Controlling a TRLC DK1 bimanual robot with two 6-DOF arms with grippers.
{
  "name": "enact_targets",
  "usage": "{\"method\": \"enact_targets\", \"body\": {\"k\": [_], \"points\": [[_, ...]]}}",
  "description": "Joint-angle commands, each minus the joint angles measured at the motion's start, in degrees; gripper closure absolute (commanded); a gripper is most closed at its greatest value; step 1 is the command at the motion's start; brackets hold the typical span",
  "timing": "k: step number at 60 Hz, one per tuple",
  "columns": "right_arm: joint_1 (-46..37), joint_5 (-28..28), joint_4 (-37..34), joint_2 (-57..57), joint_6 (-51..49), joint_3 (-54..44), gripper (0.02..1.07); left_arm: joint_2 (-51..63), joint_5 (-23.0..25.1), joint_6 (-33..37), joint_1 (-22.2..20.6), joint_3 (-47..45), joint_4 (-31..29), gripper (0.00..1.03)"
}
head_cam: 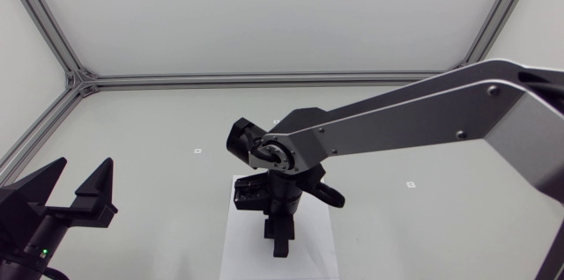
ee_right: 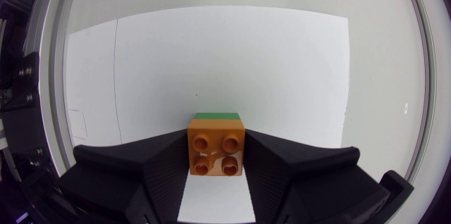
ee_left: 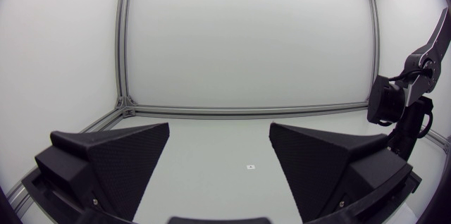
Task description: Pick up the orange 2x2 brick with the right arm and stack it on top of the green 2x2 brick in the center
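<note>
Closest to you in the right wrist view, your right pincer (ee_right: 215, 146) is pinching the orange brick (ee_right: 215, 152). One broad black finger presses each side of it, and its four studs face the camera. Just past the brick's far edge a narrow strip of the green brick (ee_right: 217, 115) shows, lying underneath the orange one. You cannot tell from here whether the two are fully seated together. Both bricks are over the white sheet (ee_right: 211, 62), which lies flat on the counter (ee_right: 380, 76).

From overhead, your right arm (head_cam: 414, 117) comes in from the right and reaches to the middle. Its wrist points straight down over that sheet and hides both bricks from this camera.

Your left pincer (ee_left: 220, 129) is well apart at the near left corner, well above the counter. Its fingers are spread wide with nothing between them. Ahead of it a small marker (ee_left: 250, 167) sits on the counter, and farther off to the side you see the right arm's wrist.
</note>
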Motion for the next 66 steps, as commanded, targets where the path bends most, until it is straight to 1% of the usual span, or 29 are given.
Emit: {"method": "enact_targets", "body": {"k": [1, 34, 66], "points": [[-0.1, -0.2, 0.0, 1.4, -1.3, -0.6, 0.6, -0.5, 0.2, 0.7, 0.2, -2.3, -0.8, 0.04], [-0.4, 0.1, 0.0, 0.9, -2.2, -2.1, 0.6, -0.5, 0.2, 0.7, 0.2, -2.3, -0.9, 0.04], [-0.2, 0.1, -0.2, 1.4, -2.0, -0.8, 0.6, -0.5, 0.2, 0.7, 0.2, -2.3, -0.9, 0.04]]}}
